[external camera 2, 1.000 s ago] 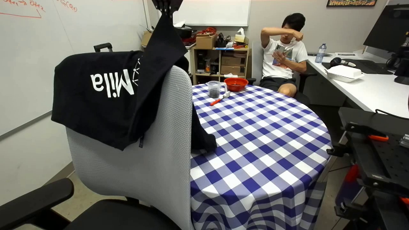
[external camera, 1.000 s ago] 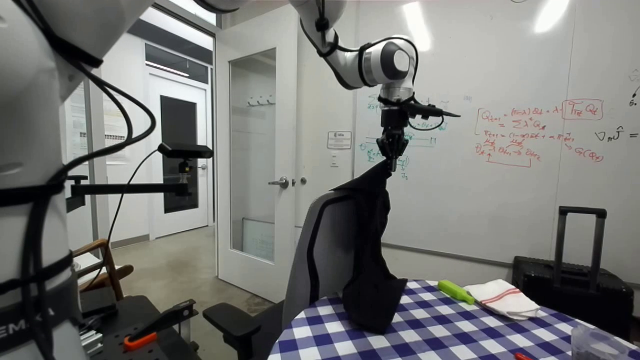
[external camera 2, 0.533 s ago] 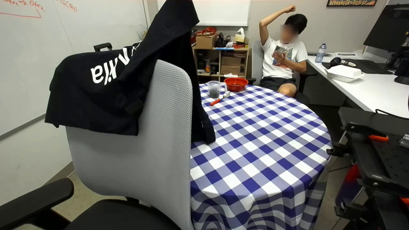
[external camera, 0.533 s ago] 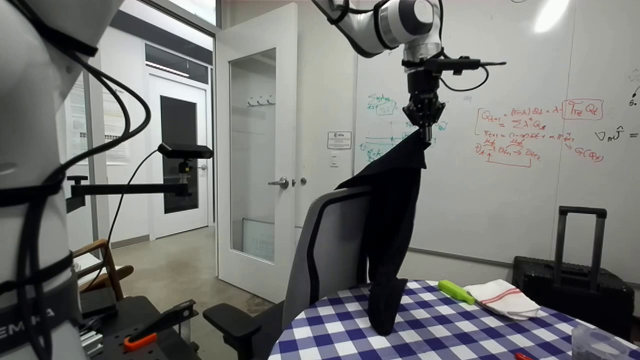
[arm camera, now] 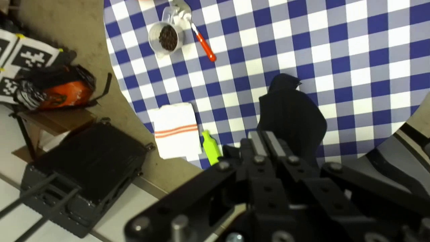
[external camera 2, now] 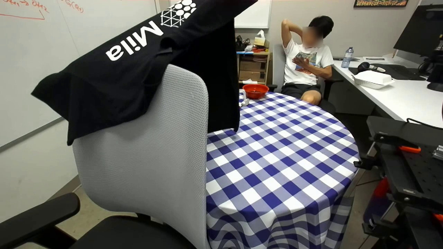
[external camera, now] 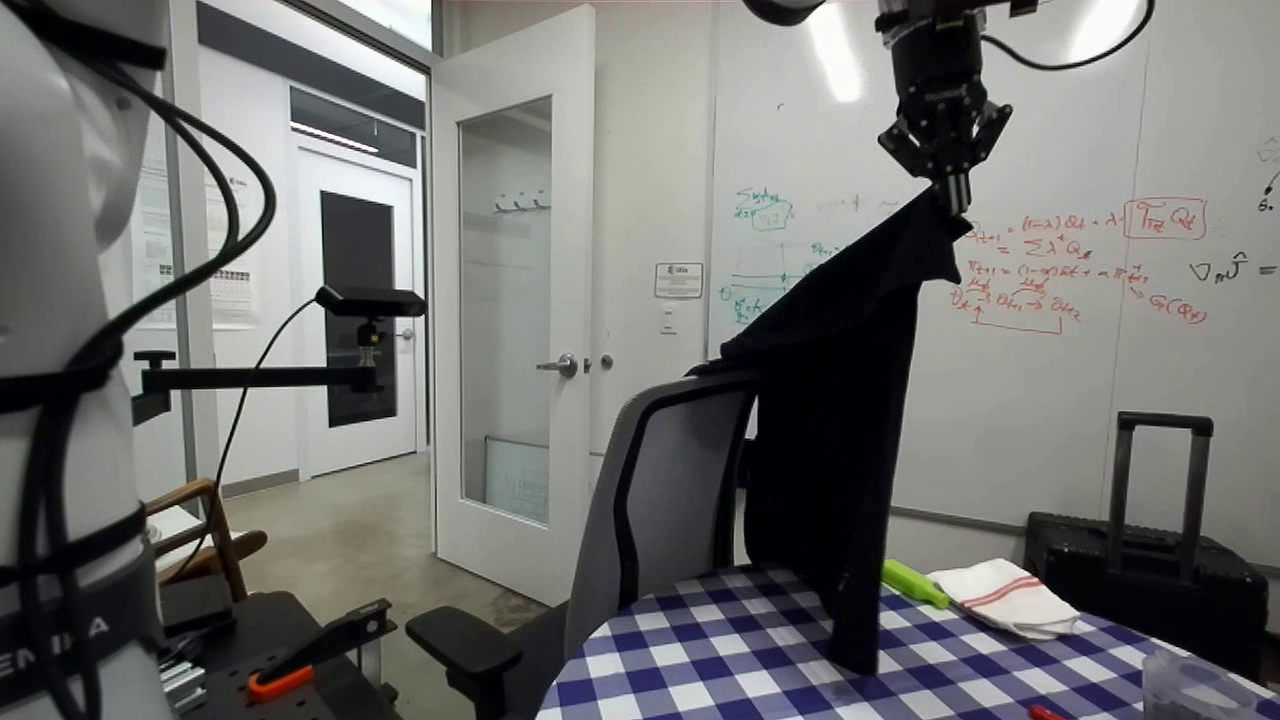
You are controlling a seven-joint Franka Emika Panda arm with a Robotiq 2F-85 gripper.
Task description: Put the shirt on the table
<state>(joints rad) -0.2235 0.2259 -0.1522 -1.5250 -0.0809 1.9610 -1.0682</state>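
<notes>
My gripper (external camera: pixel 957 196) is shut on a corner of the black shirt (external camera: pixel 830 420), high above the table's edge. In the wrist view my fingertips (arm camera: pixel 263 136) are close together with shirt (arm camera: pixel 290 117) below. The shirt is stretched from my fingers down to the top of the grey chair back (external camera: pixel 675 490). Its other part still drapes over the chair, white print showing (external camera 2: pixel 110 86). One side hangs down to the checkered table (external camera: pixel 680 650); I cannot tell whether the lower end touches. The table also shows in an exterior view (external camera 2: pixel 287 173); there my gripper is out of frame.
A white towel (arm camera: pixel 177 131) and a green-handled tool (arm camera: pixel 211 148) lie near the table's edge. A measuring cup (arm camera: pixel 166 37), a red-handled spoon (arm camera: pixel 205 47) and a red bowl (external camera 2: pixel 255 90) are also on it. A black suitcase (external camera: pixel 1150 580) stands behind. A person (external camera 2: pixel 306 65) sits beyond the table.
My gripper has moved up and to the right in an exterior view, drawing the shirt with it. The shirt has slid higher on the chair back, and more hangs over the table.
</notes>
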